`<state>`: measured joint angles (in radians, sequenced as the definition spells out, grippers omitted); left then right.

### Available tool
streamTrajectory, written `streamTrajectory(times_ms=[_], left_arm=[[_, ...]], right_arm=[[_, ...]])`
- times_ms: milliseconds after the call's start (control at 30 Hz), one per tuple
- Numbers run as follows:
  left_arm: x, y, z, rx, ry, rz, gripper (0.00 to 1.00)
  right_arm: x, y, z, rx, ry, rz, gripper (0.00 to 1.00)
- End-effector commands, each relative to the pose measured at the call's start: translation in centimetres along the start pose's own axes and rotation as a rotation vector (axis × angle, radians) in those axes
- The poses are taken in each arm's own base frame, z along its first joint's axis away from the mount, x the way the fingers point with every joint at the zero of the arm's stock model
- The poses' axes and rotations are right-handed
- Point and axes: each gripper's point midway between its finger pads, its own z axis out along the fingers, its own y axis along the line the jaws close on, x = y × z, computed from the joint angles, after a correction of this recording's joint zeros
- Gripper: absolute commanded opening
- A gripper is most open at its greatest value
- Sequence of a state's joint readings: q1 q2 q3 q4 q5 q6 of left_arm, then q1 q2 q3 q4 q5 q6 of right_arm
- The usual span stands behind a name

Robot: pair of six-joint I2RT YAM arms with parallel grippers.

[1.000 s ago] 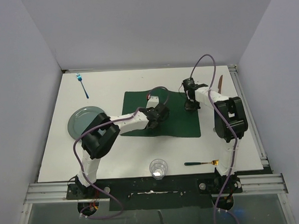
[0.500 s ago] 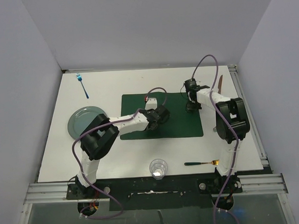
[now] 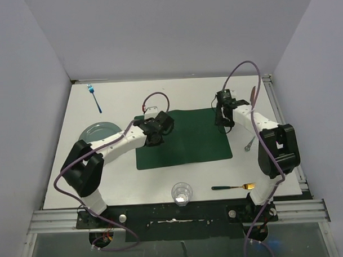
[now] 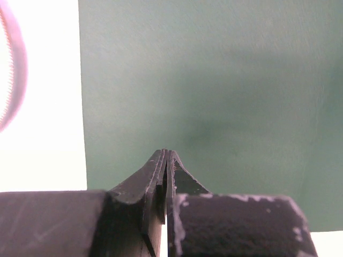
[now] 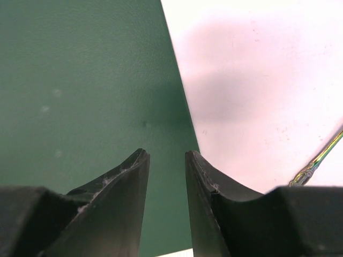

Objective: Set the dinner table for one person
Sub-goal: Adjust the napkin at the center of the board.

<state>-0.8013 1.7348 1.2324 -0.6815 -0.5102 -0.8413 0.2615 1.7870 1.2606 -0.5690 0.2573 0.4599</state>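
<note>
left gripper [image 4: 166, 152]: fingers pressed together, nothing seen between them; tips over the mat, near the middle of its left edge
right gripper [image 5: 166, 155]: jaws apart with nothing between them; tips above the mat's right edge, towards the far right corner
mat [image 3: 186, 142]: dark green, lying flat in the middle of the table; both grippers are over it
thin utensil [image 3: 249, 143]: on the table just right of the mat and near the right gripper; its shiny end shows at the right of the right wrist view; kind cannot be told
table [image 3: 131, 99]: white, lies under everything and fills the floor between the grey walls; rails run along its near and right edges, with the arm bases at the near edge
plate [image 3: 92, 136]: grey, on the table left of the mat, partly hidden by the left arm
glass [image 3: 182, 193]: clear and upright at the near edge, in front of the mat
fork [image 3: 235, 187]: gold head and dark handle, lying crosswise near the near edge, right of the glass
blue utensil [image 3: 95, 98]: by the far left corner, well apart from the mat
brown utensil [image 3: 253, 94]: at the far right, beside the rail; kind cannot be told
</note>
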Motion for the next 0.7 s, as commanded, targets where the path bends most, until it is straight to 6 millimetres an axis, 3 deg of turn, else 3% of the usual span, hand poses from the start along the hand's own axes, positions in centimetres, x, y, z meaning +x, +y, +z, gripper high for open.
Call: streamTrajectory(times_ms=[0, 100, 233, 367, 467, 667], left_arm=[[-2.9, 0.8, 0.1, 0.011, -0.026, -0.025, 0.0], [-2.1, 0.9, 1.1, -0.007, 0.011, 0.006, 0.0], [0.4, 1.0, 2.5, -0.02, 0.076, 0.029, 0.0], [2.5, 1.7, 3.7, -0.038, 0.109, 0.019, 0.0], [3.4, 2.4, 4.4, -0.058, 0.129, 0.022, 0.0], [3.9, 3.6, 6.2, -0.142, 0.157, 0.05, 0.0]], right_arm=[[-1.0, 0.5, -2.3, -0.07, -0.066, 0.021, 0.34], [0.2, 0.3, -1.9, -0.068, -0.052, 0.022, 0.34], [2.3, 0.2, -0.7, -0.066, -0.011, 0.028, 0.29], [4.2, 0.9, 0.3, -0.1, 0.026, 0.032, 0.1], [5.1, 1.2, 0.7, -0.11, 0.042, 0.036, 0.02], [6.9, 1.4, 0.9, -0.114, 0.069, 0.034, 0.0]])
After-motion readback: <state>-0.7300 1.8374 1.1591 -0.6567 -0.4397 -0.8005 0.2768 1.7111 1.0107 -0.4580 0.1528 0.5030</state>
